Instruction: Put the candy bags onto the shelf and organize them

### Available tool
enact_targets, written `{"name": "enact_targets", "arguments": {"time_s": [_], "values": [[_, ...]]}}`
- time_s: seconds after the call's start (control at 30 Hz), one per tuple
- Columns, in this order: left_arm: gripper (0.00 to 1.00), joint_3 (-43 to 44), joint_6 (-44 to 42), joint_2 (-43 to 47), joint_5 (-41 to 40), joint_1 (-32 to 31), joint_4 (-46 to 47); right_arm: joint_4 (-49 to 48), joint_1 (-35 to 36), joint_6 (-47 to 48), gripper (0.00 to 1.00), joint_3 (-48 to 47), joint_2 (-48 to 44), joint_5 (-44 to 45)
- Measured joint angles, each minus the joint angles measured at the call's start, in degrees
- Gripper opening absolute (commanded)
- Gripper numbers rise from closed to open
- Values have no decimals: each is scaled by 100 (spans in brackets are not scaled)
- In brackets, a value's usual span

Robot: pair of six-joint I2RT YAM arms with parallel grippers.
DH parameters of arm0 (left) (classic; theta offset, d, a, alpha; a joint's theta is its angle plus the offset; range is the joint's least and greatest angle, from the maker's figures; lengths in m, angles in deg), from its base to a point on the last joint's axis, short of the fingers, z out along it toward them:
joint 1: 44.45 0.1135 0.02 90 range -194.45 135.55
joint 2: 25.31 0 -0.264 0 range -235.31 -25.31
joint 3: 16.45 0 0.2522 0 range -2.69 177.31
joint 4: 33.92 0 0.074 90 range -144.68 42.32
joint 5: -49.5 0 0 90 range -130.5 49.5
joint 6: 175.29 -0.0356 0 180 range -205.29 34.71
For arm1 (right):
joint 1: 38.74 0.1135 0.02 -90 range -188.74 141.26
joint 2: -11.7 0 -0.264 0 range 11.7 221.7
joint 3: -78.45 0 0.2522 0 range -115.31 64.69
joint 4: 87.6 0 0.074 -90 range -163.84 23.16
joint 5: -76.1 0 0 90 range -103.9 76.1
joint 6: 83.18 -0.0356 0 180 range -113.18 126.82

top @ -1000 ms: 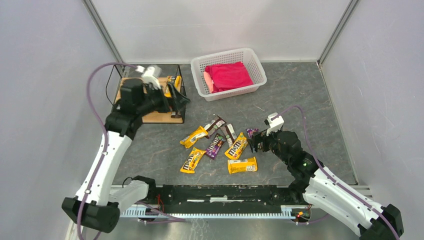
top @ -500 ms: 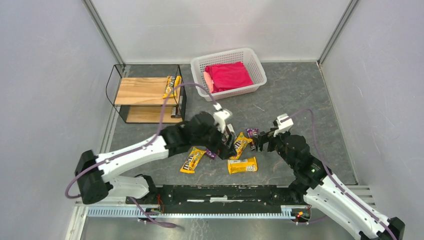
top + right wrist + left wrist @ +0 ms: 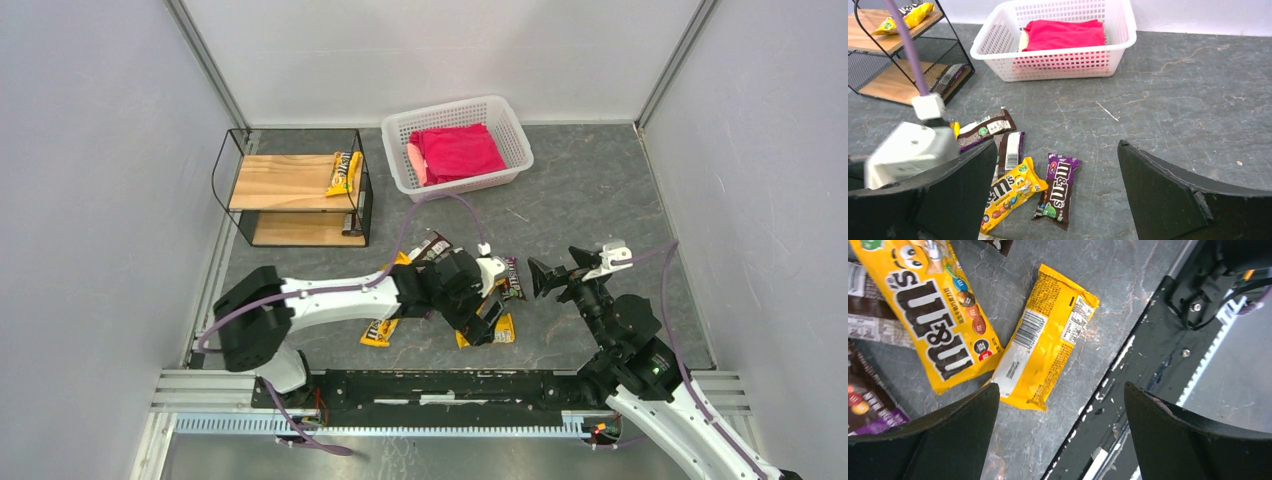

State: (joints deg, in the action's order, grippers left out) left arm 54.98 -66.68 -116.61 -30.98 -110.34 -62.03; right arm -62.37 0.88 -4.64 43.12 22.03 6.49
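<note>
The shelf stands at the back left, with one yellow candy bag on its top board. Several more candy bags lie loose on the floor in the middle. My left gripper hovers open over the front of that pile. In its wrist view the left gripper has nothing between its fingers, and a face-down yellow bag lies just beyond the tips beside another yellow bag. My right gripper is open and empty to the right of the pile. A purple bag lies to the left of the right gripper.
A white perforated basket holding a red cloth stands at the back centre. The black base rail runs along the table's near edge, close to the left gripper. A dark bag lies on the shelf's lower board.
My left arm swung from the shelf down to the front of the pile, leaving a yellow bag on the top board. My right gripper drew back to the right.
</note>
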Motion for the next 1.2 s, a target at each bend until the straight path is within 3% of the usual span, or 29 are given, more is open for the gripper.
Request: {"name": "enact_targets", "arguments": {"time_s": [0.43, 0.7, 0.93, 1.2], "values": [[97, 723, -529, -1036, -540, -240, -144, 74, 0, 50, 98, 0, -48, 136], [88, 839, -671, -1386, -758, -308, -249, 72, 0, 70, 98, 2, -22, 133], [74, 839, -664, -1453, -960, -459, -267, 72, 0, 68, 98, 4, -17, 133], [57, 730, -90, -1423, -1803, -643, -319, 74, 0, 70, 98, 4, 7, 133]]}}
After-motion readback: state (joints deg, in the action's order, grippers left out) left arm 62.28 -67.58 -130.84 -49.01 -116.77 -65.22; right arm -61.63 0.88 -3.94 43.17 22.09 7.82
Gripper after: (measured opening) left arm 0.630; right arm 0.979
